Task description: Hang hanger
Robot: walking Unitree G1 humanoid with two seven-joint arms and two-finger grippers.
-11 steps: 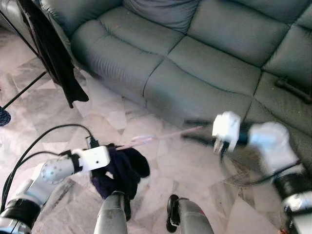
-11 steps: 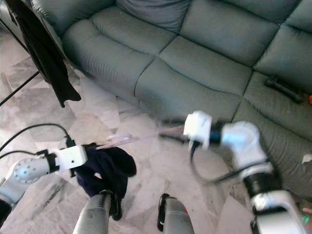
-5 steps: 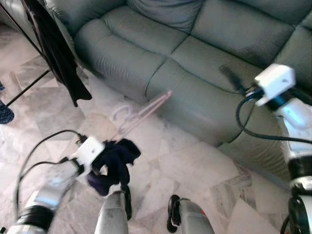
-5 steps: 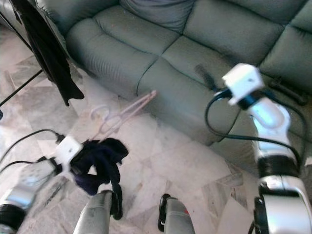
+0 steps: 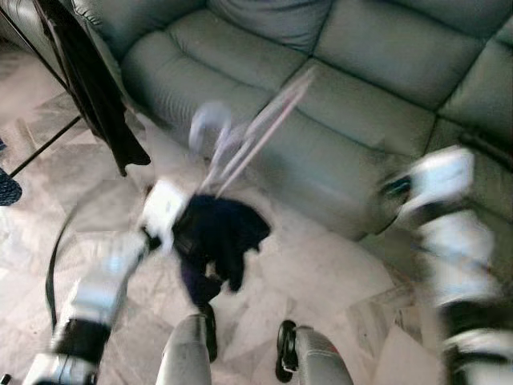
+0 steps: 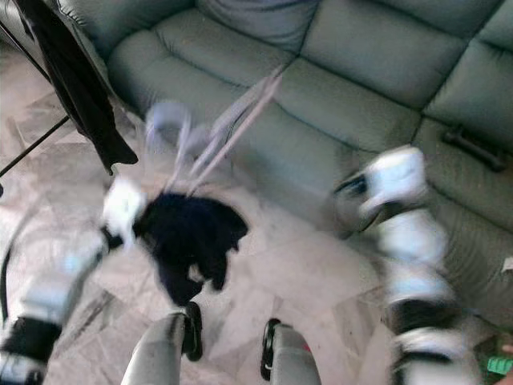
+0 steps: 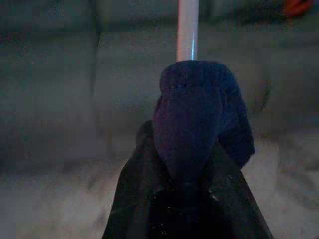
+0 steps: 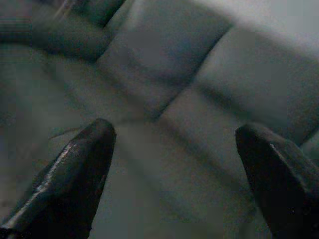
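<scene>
A grey sofa fills the background. The left hand grips a light, stiff pink hanger draped with soft dark cloth; best held near its hook. The right hand is spread, empty.

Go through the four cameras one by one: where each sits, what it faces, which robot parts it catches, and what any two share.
Left eye view: on the head, looking down at the grey sofa and marble floor; left arm lifts a pink hanger with a dark garment, blurred.
Right eye view: same scene; right gripper blurred by the sofa front.
Left wrist view: along the left gripper, garment bunched over it, hanger rod above.
Right wrist view: between two spread black fingers, facing sofa cushions.
Shared: all show the sofa.
</scene>
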